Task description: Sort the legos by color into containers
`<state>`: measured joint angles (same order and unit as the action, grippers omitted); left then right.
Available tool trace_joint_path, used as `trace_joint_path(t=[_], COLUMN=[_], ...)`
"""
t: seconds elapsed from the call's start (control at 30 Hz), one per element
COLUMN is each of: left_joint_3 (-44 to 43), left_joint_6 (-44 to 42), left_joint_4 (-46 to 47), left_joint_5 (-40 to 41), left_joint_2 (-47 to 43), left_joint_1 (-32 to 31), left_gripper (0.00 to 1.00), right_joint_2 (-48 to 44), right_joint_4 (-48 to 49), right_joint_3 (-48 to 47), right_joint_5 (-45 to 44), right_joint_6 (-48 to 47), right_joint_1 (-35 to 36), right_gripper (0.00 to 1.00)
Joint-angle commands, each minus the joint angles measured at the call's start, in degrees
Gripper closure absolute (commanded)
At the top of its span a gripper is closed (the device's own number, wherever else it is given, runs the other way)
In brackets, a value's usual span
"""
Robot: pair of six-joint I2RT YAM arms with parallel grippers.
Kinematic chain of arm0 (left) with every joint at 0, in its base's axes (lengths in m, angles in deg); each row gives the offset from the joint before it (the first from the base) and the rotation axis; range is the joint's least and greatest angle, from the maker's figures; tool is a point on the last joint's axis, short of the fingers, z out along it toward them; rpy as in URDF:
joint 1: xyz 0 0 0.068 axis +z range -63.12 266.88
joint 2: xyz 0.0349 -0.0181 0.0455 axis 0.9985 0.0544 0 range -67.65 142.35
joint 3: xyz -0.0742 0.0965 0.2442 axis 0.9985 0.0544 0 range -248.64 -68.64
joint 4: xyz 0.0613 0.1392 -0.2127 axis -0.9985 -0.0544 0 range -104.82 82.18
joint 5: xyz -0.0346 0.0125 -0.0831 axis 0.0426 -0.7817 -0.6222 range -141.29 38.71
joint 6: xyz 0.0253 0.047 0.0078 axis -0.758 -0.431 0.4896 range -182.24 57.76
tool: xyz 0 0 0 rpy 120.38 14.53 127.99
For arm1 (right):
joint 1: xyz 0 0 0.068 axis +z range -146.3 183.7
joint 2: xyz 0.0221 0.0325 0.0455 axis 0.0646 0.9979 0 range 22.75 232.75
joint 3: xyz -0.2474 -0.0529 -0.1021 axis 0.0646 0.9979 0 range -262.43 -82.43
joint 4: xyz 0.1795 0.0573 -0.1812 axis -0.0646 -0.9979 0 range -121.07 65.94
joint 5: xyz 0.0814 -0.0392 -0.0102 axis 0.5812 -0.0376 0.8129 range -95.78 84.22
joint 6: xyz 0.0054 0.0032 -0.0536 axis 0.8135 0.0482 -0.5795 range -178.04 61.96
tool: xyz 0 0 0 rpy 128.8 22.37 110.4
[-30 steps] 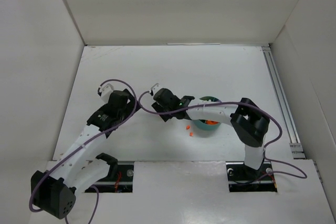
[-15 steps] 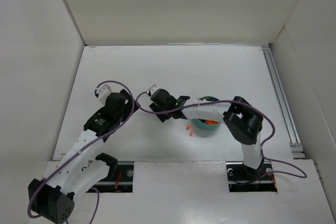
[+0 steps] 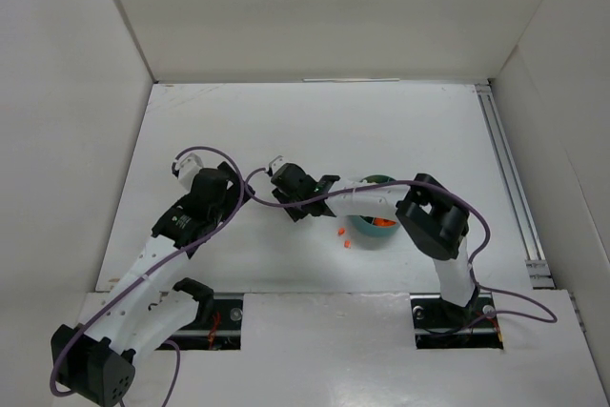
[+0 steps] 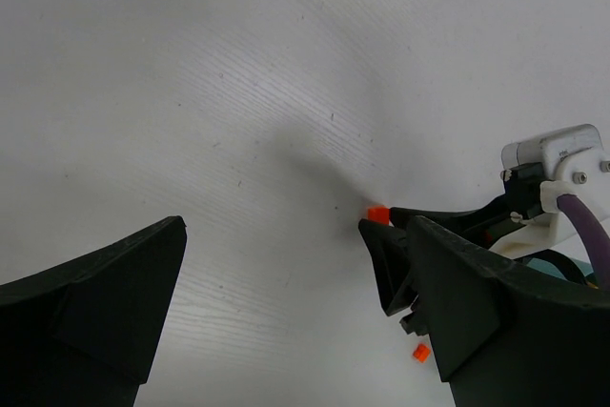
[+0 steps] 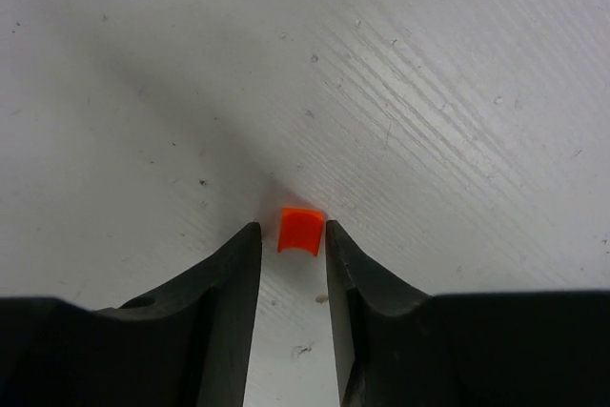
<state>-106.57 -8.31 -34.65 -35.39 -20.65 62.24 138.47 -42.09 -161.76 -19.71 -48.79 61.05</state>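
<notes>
Right wrist: orange lego (image 5: 301, 232) between right end effector (image 5: 292, 228) tips, maybe touching one.

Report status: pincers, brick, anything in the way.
Left pincer open, empty. Right pincer open, tips flanking orange brick on table. Dish nearby, partly hidden. No obstruction near brick.

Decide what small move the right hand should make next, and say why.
Probably close the right hand on the orange lego. It lies on the table between the fingertips, with a sliver of gap beside one finger, so it looks not yet gripped.
</notes>
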Motion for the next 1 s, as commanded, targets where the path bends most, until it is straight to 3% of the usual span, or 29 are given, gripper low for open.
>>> trace_joint_path(t=[0.0, 0.3, 0.5, 0.7, 0.97], left_joint_3=[0.4, 0.4, 0.4, -0.1, -0.1], left_joint_6=[-0.1, -0.6, -0.6, -1.1, -4.1], left_joint_4=[1.1, 1.6, 1.6, 2.1, 5.5], left_joint_5=[0.7, 0.2, -0.3, -0.9, -5.2], left_joint_2=[-0.5, 0.6, 1.2, 1.7, 4.5], left_joint_1=[0.2, 0.2, 0.2, 0.2, 0.2], left_gripper=[0.00, 0.00, 0.00, 0.00, 0.00], right_joint_2=[0.7, -0.9, -7.0, -18.8, -41.5], right_joint_4=[2.2, 1.7, 4.3, 4.3, -7.6], right_joint_3=[-1.9, -0.7, 3.3, 8.3, 22.8], right_joint_5=[0.8, 0.8, -0.5, -5.0, -15.3], right_joint_6=[1.1, 1.1, -0.2, -1.3, 1.5], right_joint_1=[-0.4, -0.4, -0.4, -0.4, -0.9], right_gripper=[0.62, 0.74, 0.75, 0.75, 0.75])
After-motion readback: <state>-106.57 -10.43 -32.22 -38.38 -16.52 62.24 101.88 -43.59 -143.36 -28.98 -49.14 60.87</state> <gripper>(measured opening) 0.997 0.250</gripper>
